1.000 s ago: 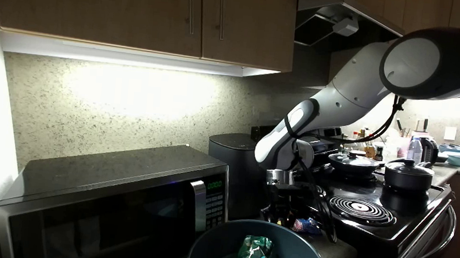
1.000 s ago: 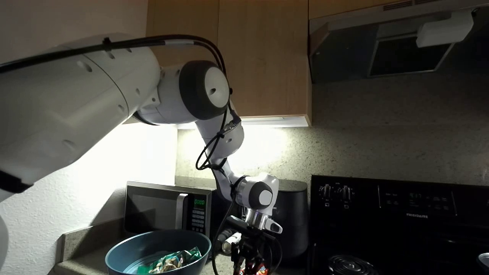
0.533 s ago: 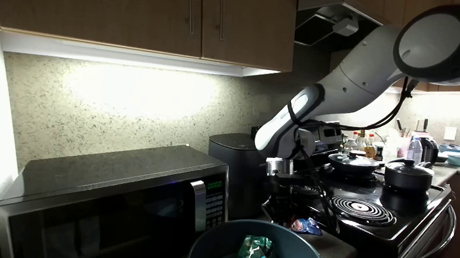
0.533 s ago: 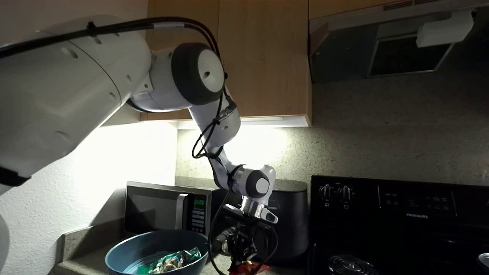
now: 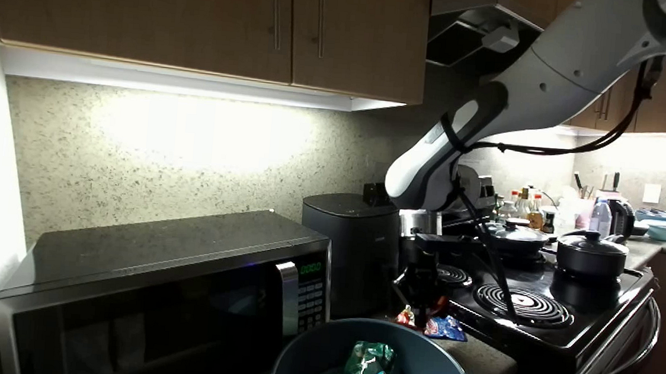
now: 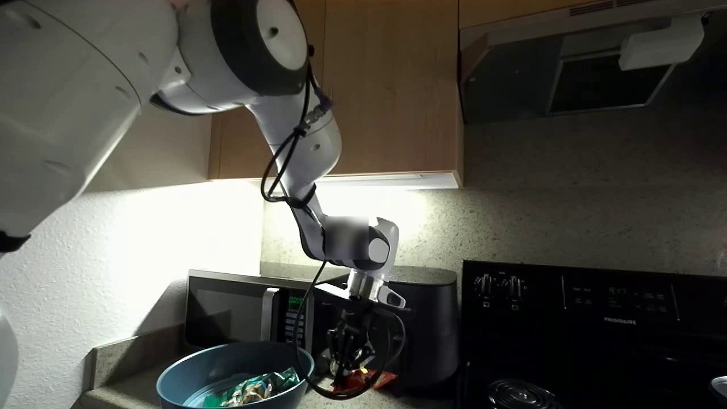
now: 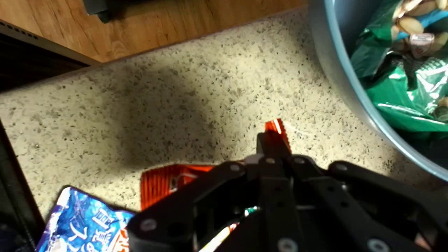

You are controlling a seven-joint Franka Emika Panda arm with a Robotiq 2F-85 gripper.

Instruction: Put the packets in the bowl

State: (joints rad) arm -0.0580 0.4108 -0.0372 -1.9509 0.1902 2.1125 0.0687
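Note:
In the wrist view my gripper (image 7: pixel 271 143) is shut on an orange-red packet (image 7: pixel 157 185). One end of it pokes out past the fingertips, while its middle is hidden behind the jaws. That same packet (image 6: pixel 363 379) hangs under the gripper (image 6: pixel 343 378) in an exterior view. The large blue-grey bowl (image 5: pixel 317 346) stands beside the gripper, in an exterior view nearer the camera. Inside the bowl lies a green packet (image 7: pixel 409 105), visible also in both exterior views. A blue packet (image 7: pixel 89 220) rests on the counter left of the jaws.
A microwave (image 5: pixel 151 309) and a tall black appliance (image 5: pixel 357 260) line the back of the counter. The stove, with its coil burner (image 5: pixel 524 305) and a lidded pot (image 5: pixel 591 258), adjoins it. A speckled counter strip (image 7: pixel 245 87) runs between blue packet and bowl.
The jaws have shut on the orange-red packet. Gripper and packet have since risen, and the arm has lifted; the green packet, the bowl and the blue packet stay about where they were.

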